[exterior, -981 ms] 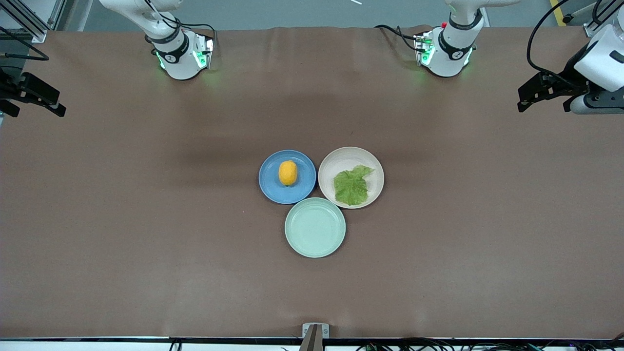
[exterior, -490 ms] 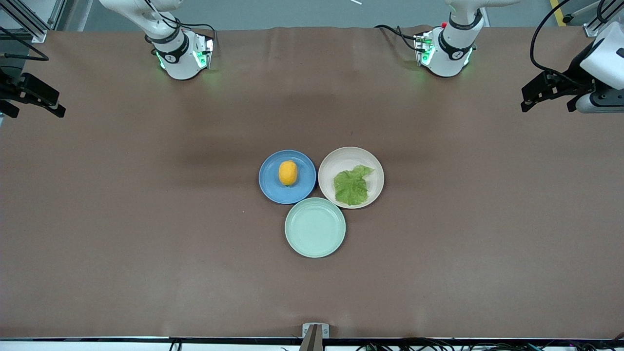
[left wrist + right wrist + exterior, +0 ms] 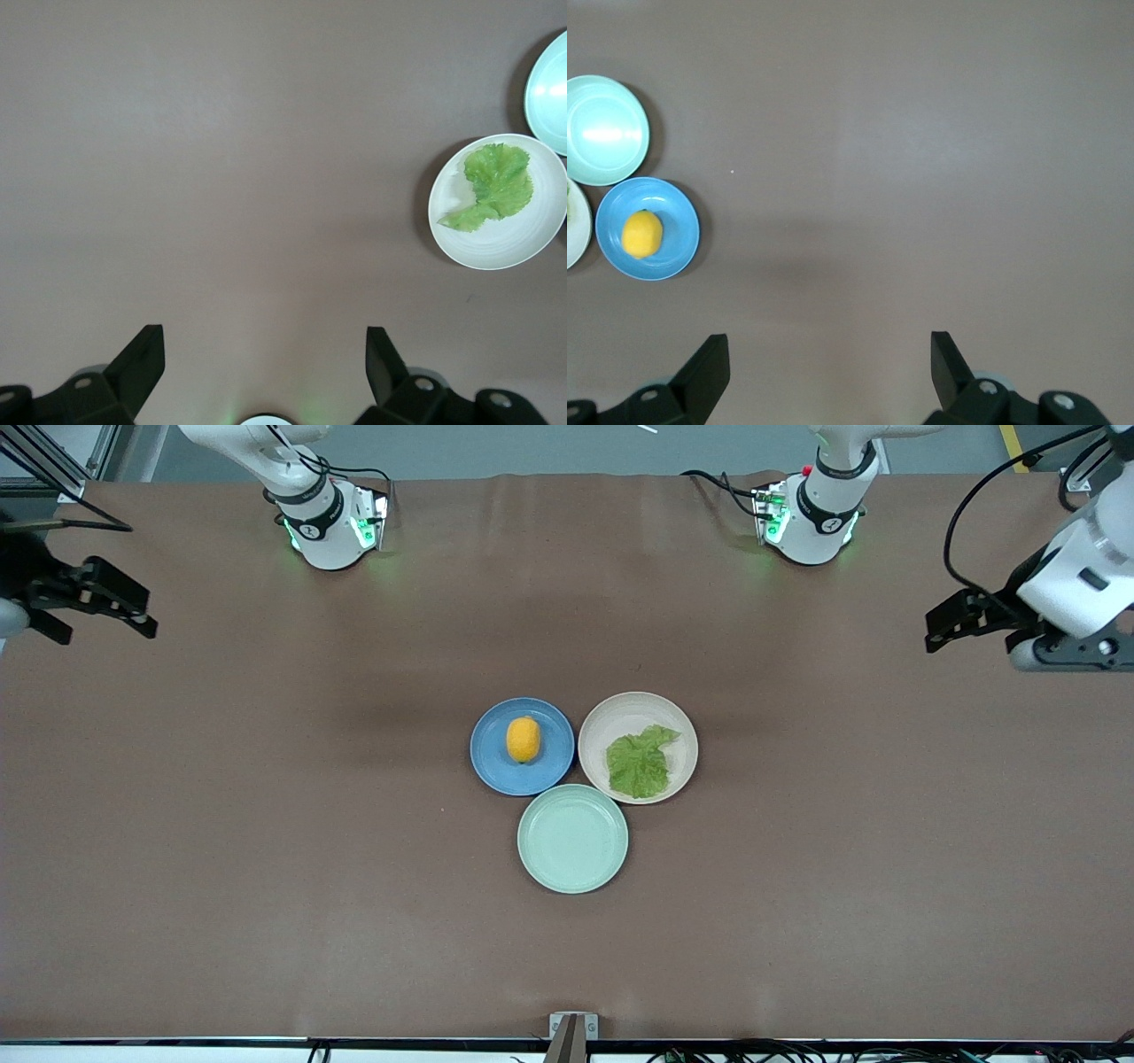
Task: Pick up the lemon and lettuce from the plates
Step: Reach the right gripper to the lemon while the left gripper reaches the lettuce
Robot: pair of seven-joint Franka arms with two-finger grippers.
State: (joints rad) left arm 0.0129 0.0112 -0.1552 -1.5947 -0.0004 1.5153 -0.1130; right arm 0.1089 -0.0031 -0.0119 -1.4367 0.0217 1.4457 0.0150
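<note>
Three plates: sitting clustered mid-worktop point(image 3: 266, 824), rims touching or all but touching; from this height I cannot be sure which.
Blue plate point(image 3: 523, 746): lying toward the right arm's end of the cluster, just beside the beige plate and carrying the lemon.
Lemon point(image 3: 523, 739): resting on the middle of the blue plate, free of any gripper; also showing in the right wrist view point(image 3: 642, 234).
Beige plate point(image 3: 631, 710): sitting beside the blue plate, toward the left arm's end, and bearing the lettuce.
Lettuce point(image 3: 640, 762): lying flat in the beige plate, on the half nearer the front camera; showing crinkled and green in the left wrist view point(image 3: 496, 184).
Mint-green plate point(image 3: 572, 838): sitting nearer the front camera than the blue plate, between it and the beige plate, holding nothing.
Left gripper point(image 3: 948, 624): hovering over bare worktop at the left arm's end, well apart from the blue plate, its fingers point(image 3: 142, 359) spreading wide and gripping nothing.
Right gripper point(image 3: 111, 598): hanging over bare worktop at the right arm's end, well apart from the blue plate, its fingers point(image 3: 709, 363) standing wide apart and carrying nothing.
</note>
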